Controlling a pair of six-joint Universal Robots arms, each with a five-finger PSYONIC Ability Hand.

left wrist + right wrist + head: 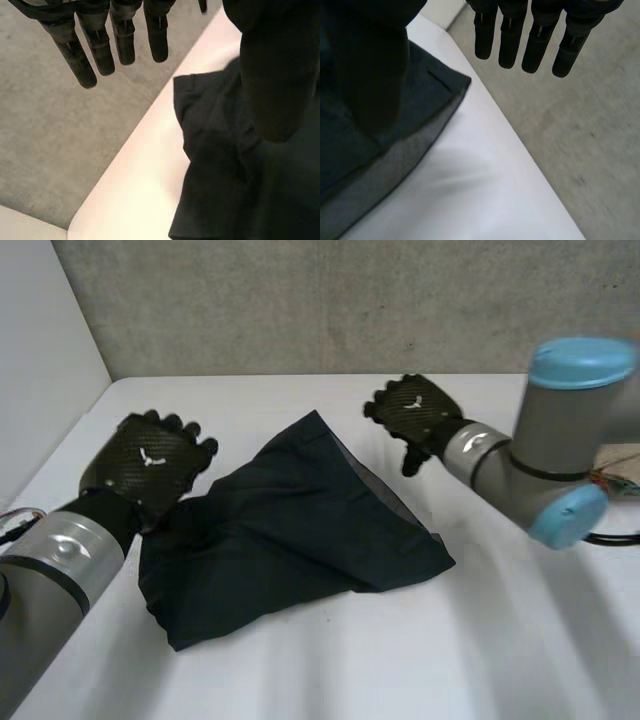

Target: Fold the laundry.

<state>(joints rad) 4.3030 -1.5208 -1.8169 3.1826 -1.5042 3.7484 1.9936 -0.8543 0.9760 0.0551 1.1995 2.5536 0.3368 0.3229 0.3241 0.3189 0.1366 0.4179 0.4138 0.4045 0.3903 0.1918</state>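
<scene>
Dark navy garment [300, 520] is lying crumpled on the white table [420, 660], left of centre. One corner is pointing toward the concrete wall [350, 300] at the back, w/ a strip of lighter grey underside showing along the right edge.

L hand [150, 465] is sitting at the garment's left edge, back of hand up, overlapping the cloth there; can't tell if it's touching. In the L wrist view its fingers [122, 40] are hanging straight, spread well off the thumb, gripping nothing. Garment [225, 190] is lying on the thumb side, w/ bare table [135, 175] running beside it.

R hand [415, 410] is hovering near the garment's far corner, just right of it and apart from the cloth. In the R wrist view its fingers [535, 40] are hanging straight and open, holding nothing. The garment's corner [425, 95] is lying on the thumb side, w/ a small slit like a buttonhole showing near the edge, and white table [470, 190] is showing beside it.
</scene>
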